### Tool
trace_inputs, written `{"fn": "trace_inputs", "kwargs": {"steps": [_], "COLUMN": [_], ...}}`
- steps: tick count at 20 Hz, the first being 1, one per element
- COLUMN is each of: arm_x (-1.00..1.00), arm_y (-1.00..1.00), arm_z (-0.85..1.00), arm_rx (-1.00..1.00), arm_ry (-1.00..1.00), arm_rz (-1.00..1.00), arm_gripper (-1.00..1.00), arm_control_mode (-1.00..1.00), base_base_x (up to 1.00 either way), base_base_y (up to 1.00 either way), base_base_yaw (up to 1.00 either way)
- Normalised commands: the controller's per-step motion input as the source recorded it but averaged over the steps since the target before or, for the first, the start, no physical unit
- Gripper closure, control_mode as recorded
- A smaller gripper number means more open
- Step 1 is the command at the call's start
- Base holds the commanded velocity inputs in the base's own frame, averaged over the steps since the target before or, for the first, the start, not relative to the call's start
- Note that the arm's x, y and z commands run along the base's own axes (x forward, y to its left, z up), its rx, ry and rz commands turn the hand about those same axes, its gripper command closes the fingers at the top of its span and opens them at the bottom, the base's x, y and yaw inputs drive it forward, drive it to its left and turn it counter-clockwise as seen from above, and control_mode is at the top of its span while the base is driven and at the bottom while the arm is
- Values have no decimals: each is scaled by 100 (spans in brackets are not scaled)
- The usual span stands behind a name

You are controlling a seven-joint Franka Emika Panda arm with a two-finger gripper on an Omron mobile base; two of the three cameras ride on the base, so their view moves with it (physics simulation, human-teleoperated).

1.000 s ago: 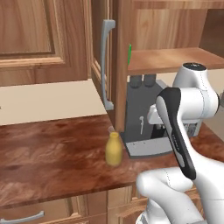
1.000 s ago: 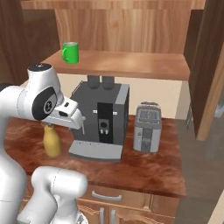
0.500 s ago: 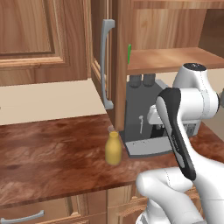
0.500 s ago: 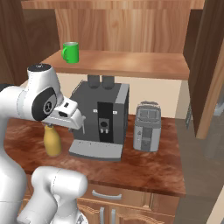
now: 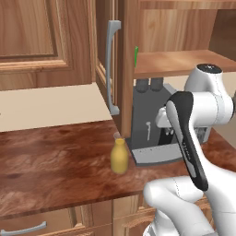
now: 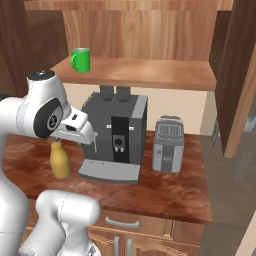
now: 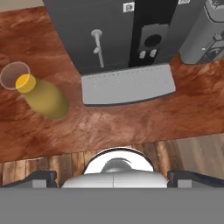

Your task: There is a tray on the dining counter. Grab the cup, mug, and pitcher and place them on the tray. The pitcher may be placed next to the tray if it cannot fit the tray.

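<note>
One pitcher [image 5: 119,156] stands upright on the wood desk [image 5: 55,161], neck up, just left of the single grey coffee machine [image 6: 115,137]. One green mug [image 6: 80,59] sits on the shelf [image 6: 145,72] above. One toaster [image 6: 168,145] stands right of the machine. The fingers [image 7: 41,178] are spread wide apart, gripping nothing

The arm [image 5: 203,120] is glossy white with rounded, bulbous segments, a long black band running down one link at the right of the left base view, a dark grey cap on its topmost joint (with a round grey disc on the shoulder [image 6: 52,120]), and a boxy white hand [image 6: 77,127].
</note>
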Motion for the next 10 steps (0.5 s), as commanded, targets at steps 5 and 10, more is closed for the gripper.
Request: {"fn": "trace_inputs", "kwargs": {"steps": [5, 10], "arm_x": [1, 3], "arm_y": [0, 0], "arm_z": [56, 58], "arm_rx": [2, 1], "arm_ry": [-20, -15], "arm_rz": [2, 5], "arm_gripper": [-100, -100], "arm_control_mode": [-100, -100], "base_base_x": [0, 0], "base_base_y": [0, 0], "base_base_yaw": [0, 0]}}
